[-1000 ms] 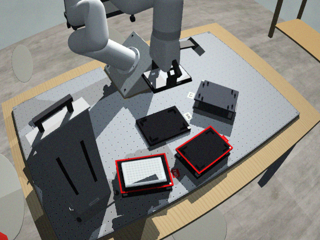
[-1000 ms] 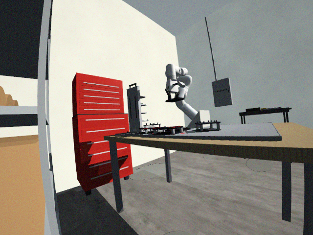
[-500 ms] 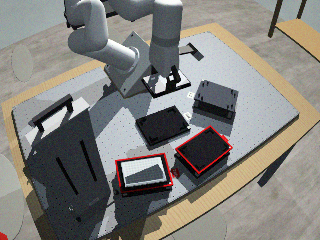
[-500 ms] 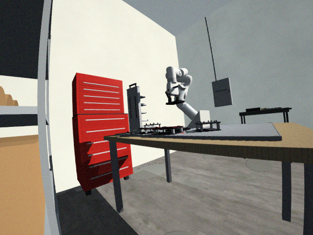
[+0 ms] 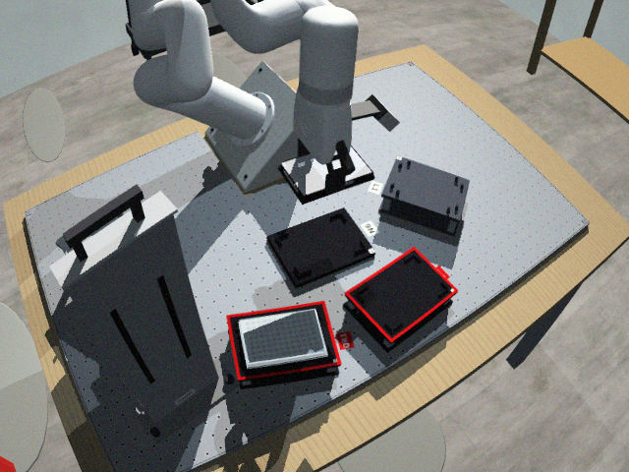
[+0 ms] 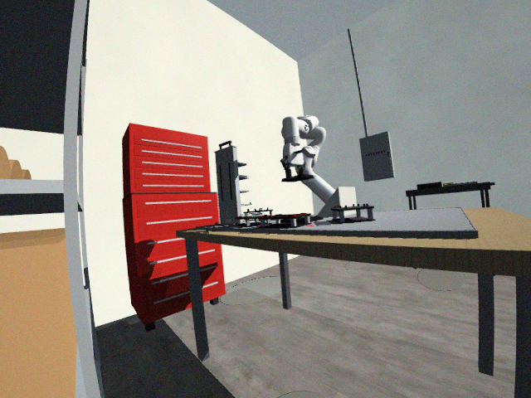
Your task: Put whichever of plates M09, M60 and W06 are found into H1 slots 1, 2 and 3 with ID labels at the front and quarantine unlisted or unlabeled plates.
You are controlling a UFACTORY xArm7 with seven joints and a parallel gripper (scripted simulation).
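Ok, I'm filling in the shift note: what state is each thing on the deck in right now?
Claw: shut on a plate.
Held plate: in the air, roughly level.
Left red-framed nest: holds a well plate, seated flat.
Right red-framed nest: vacant.
Middle black nest: vacant.
Raised grey nest: vacant.
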